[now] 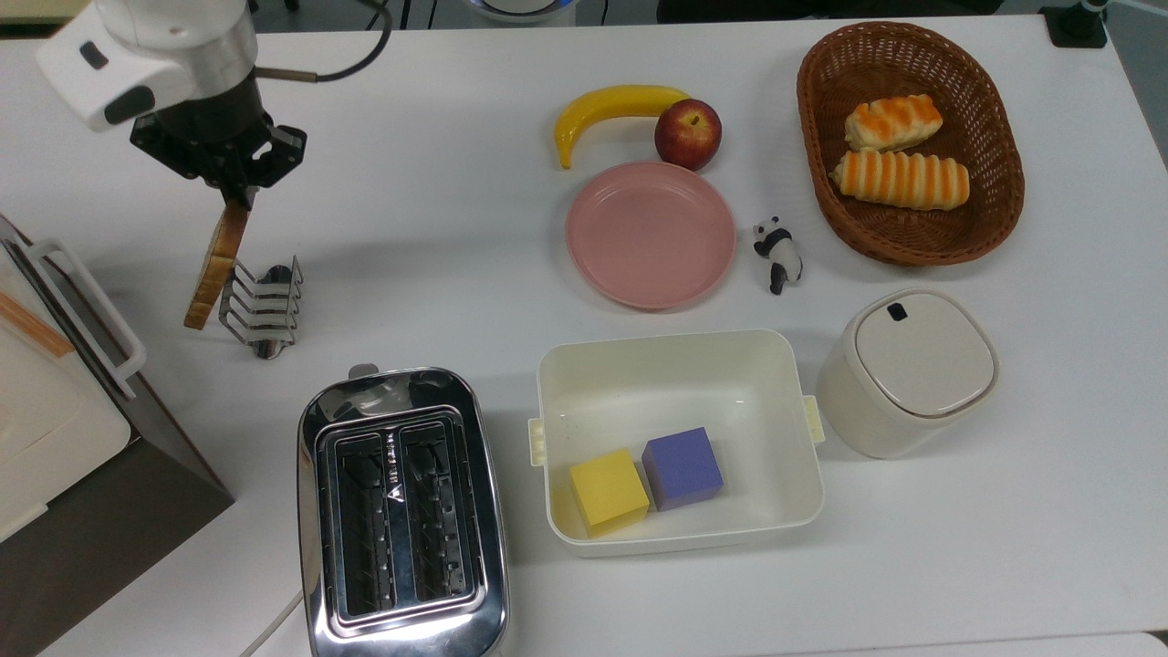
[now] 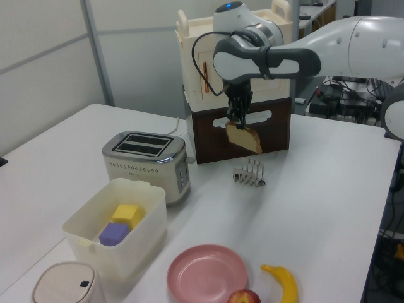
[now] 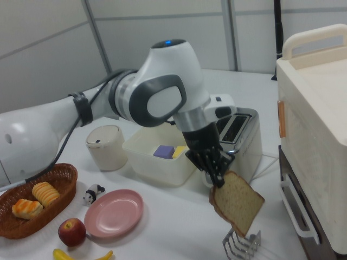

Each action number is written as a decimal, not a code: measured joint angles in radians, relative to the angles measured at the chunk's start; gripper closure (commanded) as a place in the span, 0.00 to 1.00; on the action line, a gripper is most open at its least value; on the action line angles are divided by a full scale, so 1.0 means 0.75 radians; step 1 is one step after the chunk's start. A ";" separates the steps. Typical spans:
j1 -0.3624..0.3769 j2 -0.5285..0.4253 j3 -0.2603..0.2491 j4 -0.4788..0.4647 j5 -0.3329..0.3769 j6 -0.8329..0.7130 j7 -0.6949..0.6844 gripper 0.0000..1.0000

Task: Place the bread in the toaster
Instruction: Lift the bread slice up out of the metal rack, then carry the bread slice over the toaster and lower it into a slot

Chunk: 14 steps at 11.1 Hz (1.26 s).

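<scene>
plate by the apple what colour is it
Pink; the round plastic plate shows best in the top view.

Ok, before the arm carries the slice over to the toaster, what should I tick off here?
1. Claw shut on the brown speckled bread slice: ok.
2. Slice lifted free of the wire toast rack: ok.
3. Both dark slots of the shiny chrome toaster empty: ok.
4. Slice hangs vertically for slot entry: not ok, tilted.
5. Slice edge lined up with a slot: cannot tell.
</scene>
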 measured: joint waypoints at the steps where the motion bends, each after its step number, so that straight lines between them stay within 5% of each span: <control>1: 0.002 -0.004 0.002 0.023 0.046 0.000 0.001 1.00; 9: 0.010 -0.014 0.016 0.085 0.592 0.521 0.013 1.00; 14: 0.034 0.075 0.141 0.067 0.649 0.837 0.015 1.00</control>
